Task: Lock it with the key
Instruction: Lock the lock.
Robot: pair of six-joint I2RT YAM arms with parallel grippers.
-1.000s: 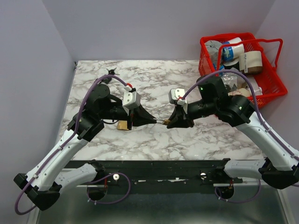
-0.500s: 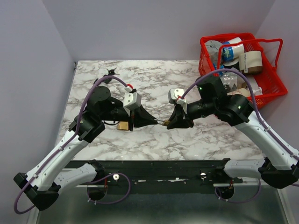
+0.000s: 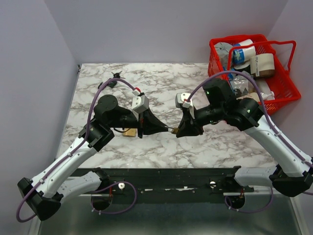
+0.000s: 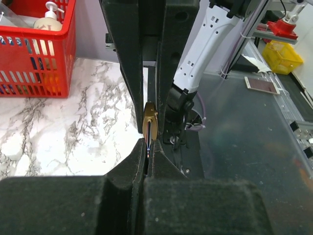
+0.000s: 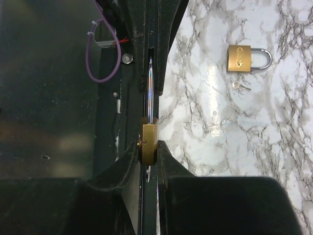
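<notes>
two claws pinch one brass padlock [image 4: 150, 120]: left gripper [image 4: 148, 150] its silver end, right gripper [image 5: 148, 147] its body.

Room and background:
- Table [image 3: 215, 147]: white marble pattern with grey veins, boxed in on three sides.
- Back wall [image 3: 146, 29], left wall [image 3: 29, 98] and right wall [image 3: 298, 29]: plain, pale lavender-grey, no marks.
- Red plastic basket [image 3: 213, 63] stands at the far right corner of the table, full of assorted items and touching the right wall.
- Black rail [image 3: 171, 178] runs along the near edge of the table; grey metal surface [image 3: 171, 220] lies below it.
- Left wrist view: dark glossy bench top [image 4: 244, 137] lies beyond the table's near edge, with a yellow bin [image 4: 284, 56] farther off.
- Light: even, overhead; soft glare patch [image 5: 212, 78] on the marble.
</notes>
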